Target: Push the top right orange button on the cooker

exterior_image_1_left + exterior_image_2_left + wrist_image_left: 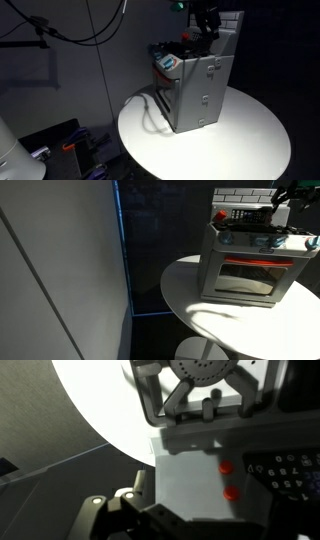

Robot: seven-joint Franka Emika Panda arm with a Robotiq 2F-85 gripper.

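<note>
The cooker (200, 90) is a grey toy stove on a round white table (250, 140). In both exterior views it shows its white tile back panel and front oven door (245, 275). My gripper (207, 25) hangs just above the cooker's top near the back panel, and it also shows at the upper right (290, 195). In the wrist view two orange-red buttons (226, 467) (232, 491) sit on a grey face beside a dark keypad (285, 470). The gripper's dark fingers (195, 525) are close in front of that face and look open and empty.
Dark burner grates cover the hob. A cable's shadow (150, 112) lies on the table beside the cooker. Dark equipment (60, 150) stands below the table edge. A grey wall panel (60, 270) fills one side.
</note>
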